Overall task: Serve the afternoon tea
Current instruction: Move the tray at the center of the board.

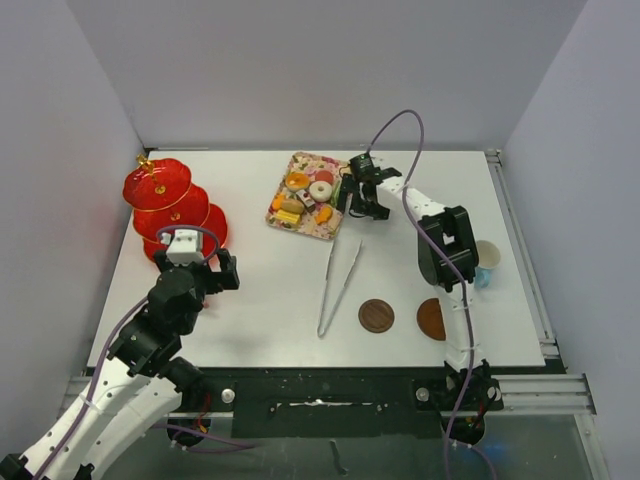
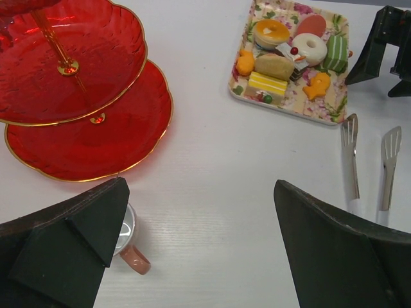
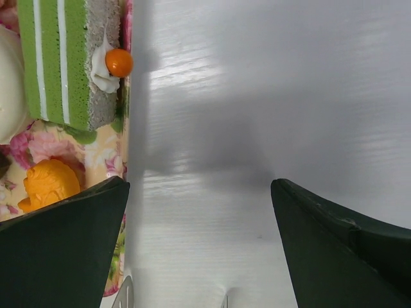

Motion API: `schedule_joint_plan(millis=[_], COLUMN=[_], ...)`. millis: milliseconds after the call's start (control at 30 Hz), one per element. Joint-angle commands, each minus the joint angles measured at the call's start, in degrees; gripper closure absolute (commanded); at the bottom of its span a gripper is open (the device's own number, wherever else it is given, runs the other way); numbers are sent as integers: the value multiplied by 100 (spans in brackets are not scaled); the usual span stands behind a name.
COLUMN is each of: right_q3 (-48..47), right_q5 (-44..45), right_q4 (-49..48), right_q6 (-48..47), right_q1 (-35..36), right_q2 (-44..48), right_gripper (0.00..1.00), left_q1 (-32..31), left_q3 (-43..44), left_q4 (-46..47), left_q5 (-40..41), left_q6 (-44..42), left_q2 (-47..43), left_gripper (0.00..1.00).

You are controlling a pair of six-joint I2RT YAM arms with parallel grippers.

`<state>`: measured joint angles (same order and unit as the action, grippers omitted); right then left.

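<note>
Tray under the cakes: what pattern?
The tray is floral, pink roses on cream. Left wrist view shows it best.

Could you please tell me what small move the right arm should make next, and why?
Probably close the right gripper on the tray's right edge, to draw the tray right: it hangs open and empty above bare table beside the tray, tong tips just on the robot's side of it.

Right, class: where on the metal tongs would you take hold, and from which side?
Mid-length on the metal tongs, probably, coming straight down from above and closing across both arms. They lie flat on the table as a narrow V, joined end nearest the robot, tips toward the floral tray, so only the top is open.
</note>
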<state>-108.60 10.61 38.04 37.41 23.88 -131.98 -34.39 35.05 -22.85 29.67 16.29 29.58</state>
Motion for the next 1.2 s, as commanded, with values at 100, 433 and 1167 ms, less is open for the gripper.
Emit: schedule_joint_plan(millis=[100,433,1167], right_q3=[1106,2561,2461], right_q5=[1293,1561,700], right_q4=[148,-248,-259], right_q6=[-784,-1073,-1839], right_q1=[-532,-1063,-1747], right_q2=[630,1432,2331], right_gripper=[2,2,2], left_q1=[44,83,138], left_q3=[26,27,439], left_q4=[381,404,607], left_q5=[-194,-277,-677], left_q6=[-74,-71,144], left_q2=[29,-5,1400], left_gripper=[3,3,3])
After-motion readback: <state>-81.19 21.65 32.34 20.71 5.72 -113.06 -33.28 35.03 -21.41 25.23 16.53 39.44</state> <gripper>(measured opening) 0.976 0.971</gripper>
